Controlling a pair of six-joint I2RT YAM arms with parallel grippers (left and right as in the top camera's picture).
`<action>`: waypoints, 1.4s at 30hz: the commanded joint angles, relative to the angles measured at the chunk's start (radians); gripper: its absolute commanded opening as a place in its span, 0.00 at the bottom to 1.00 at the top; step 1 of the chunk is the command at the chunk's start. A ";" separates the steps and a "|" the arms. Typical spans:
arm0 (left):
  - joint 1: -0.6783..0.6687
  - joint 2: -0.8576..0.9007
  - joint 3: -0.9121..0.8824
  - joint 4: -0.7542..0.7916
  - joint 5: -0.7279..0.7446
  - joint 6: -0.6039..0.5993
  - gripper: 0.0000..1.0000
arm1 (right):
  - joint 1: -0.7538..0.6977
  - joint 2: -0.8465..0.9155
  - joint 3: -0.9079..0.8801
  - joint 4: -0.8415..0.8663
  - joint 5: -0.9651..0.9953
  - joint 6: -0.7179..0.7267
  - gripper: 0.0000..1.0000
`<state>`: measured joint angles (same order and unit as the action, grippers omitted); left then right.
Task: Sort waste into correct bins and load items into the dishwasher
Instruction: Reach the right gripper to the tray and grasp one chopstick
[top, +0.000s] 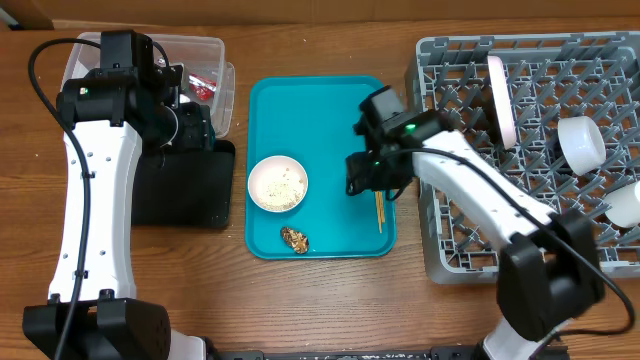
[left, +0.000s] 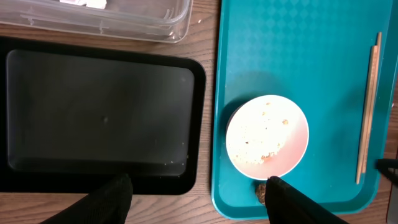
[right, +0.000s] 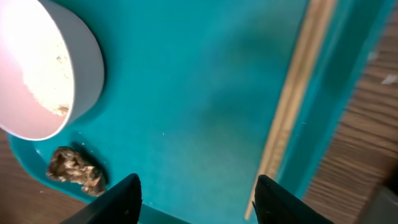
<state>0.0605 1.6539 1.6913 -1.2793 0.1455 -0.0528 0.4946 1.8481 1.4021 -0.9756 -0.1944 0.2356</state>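
A white bowl (top: 277, 184) with loose rice in it sits on the teal tray (top: 320, 110), and a brown food scrap (top: 294, 238) lies just in front of it. A pair of chopsticks (top: 379, 210) lies along the tray's right edge. My right gripper (right: 198, 186) hovers open low over the tray, with the chopsticks (right: 292, 112) just beside its right finger and the scrap (right: 76, 169) off to its left. My left gripper (left: 199, 186) hangs open and empty over the black tray (left: 99, 112).
The clear tub (top: 150, 60) at the back left holds a red wrapper (top: 205, 85). At the right, the grey dish rack (top: 450, 60) carries a plate (top: 497, 100), a cup (top: 580, 142) and a bowl (top: 625, 205).
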 joint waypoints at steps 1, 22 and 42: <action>-0.003 -0.006 0.013 0.001 0.005 0.005 0.71 | 0.006 0.047 -0.002 0.013 0.016 0.009 0.59; -0.003 -0.006 0.013 0.001 0.005 0.004 0.71 | 0.009 0.174 -0.002 0.069 0.107 0.049 0.59; -0.003 -0.006 0.013 -0.003 0.005 0.004 0.71 | 0.010 0.176 -0.074 0.084 0.119 0.053 0.35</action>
<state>0.0605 1.6539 1.6913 -1.2800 0.1452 -0.0528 0.5007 2.0151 1.3571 -0.8913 -0.0734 0.2813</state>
